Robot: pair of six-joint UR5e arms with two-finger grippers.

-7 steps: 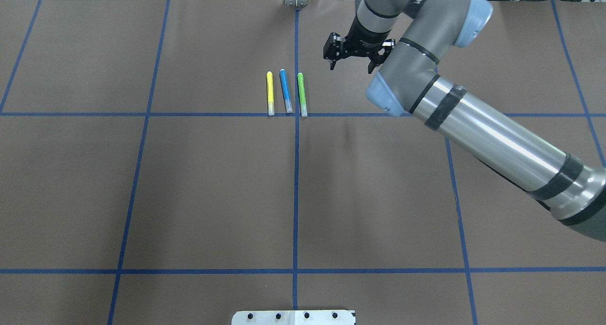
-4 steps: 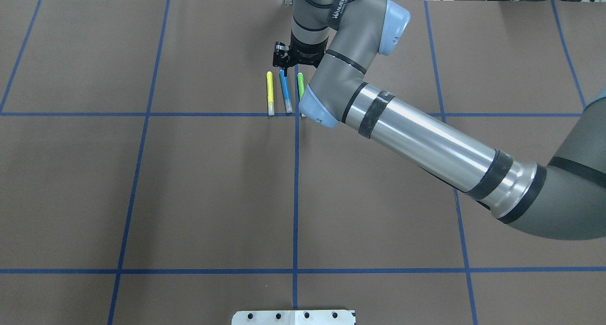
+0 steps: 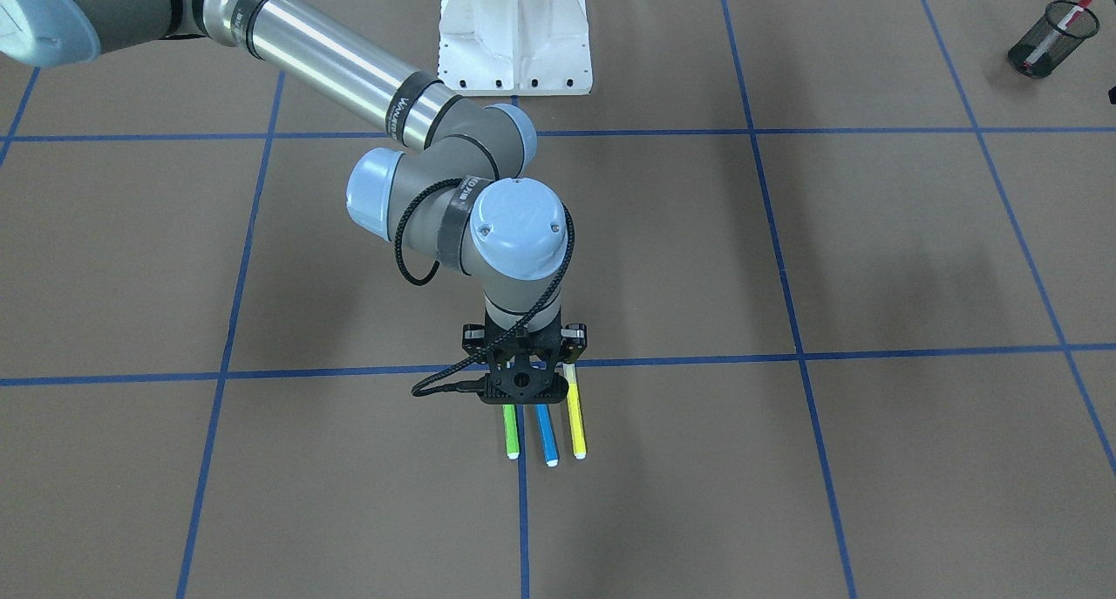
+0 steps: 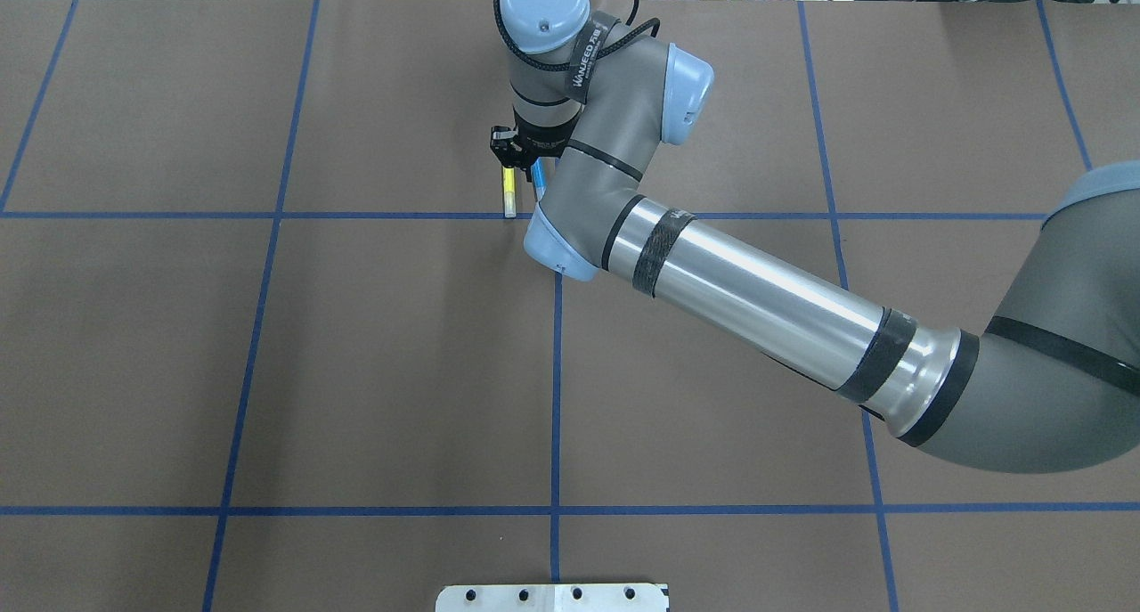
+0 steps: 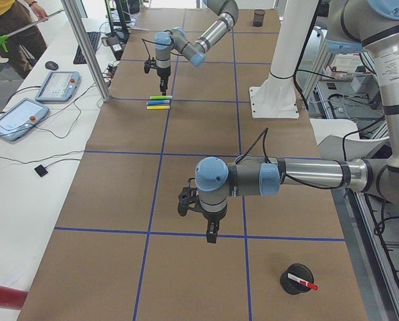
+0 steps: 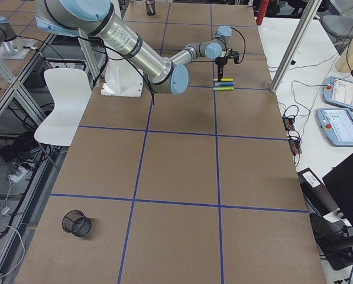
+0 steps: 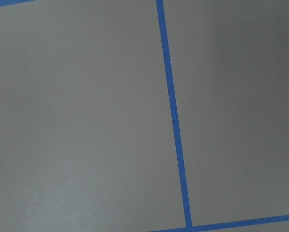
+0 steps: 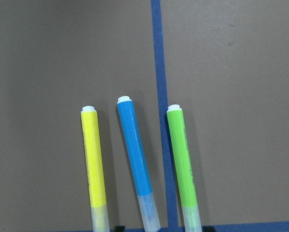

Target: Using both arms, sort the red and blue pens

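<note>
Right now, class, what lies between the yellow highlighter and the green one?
The blue highlighter, slightly tilted, touching neither the yellow highlighter nor the green highlighter; the right wrist view shows it.

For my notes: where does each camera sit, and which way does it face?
Front-facing: across table, facing pedestal; right arm.
Overhead: behind robot, looking down; right arm.
Exterior left: table end; left arm near.
Exterior right: opposite end; right arm far.
Left wrist: down, tape only.
Right wrist: down; blue highlighter, shared with front-facing.
</note>
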